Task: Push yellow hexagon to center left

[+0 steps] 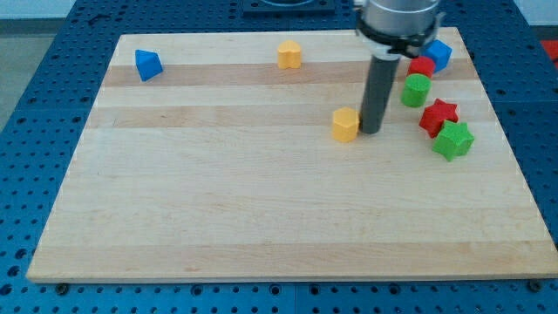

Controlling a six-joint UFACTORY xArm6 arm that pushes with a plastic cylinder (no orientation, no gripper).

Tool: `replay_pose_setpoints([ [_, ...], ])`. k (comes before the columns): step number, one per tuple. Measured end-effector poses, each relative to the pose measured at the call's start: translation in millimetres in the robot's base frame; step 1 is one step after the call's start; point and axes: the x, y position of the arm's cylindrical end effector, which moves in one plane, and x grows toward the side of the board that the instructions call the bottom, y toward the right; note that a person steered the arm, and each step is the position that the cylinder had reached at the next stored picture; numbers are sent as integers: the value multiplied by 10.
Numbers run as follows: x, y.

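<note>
A yellow hexagon block [345,125] lies on the wooden board [261,201], right of the middle and in the upper half. My tip [370,131] stands on the board just to the right of this block, touching it or nearly so. The dark rod rises from there to the arm at the view's top. A second yellow block [289,54], its shape unclear, sits near the board's top edge, left of the rod.
A blue block [147,64] sits at the top left. At the right stand a blue block [438,53], a red block [422,66], a green round block [416,90], a red star [438,116] and a green star [453,139].
</note>
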Motion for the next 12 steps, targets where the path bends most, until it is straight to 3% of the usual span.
replay_pose_setpoints([
  [6, 42, -1887],
  [9, -12, -1416],
  [10, -276, -1708],
  [12, -123, -2252],
])
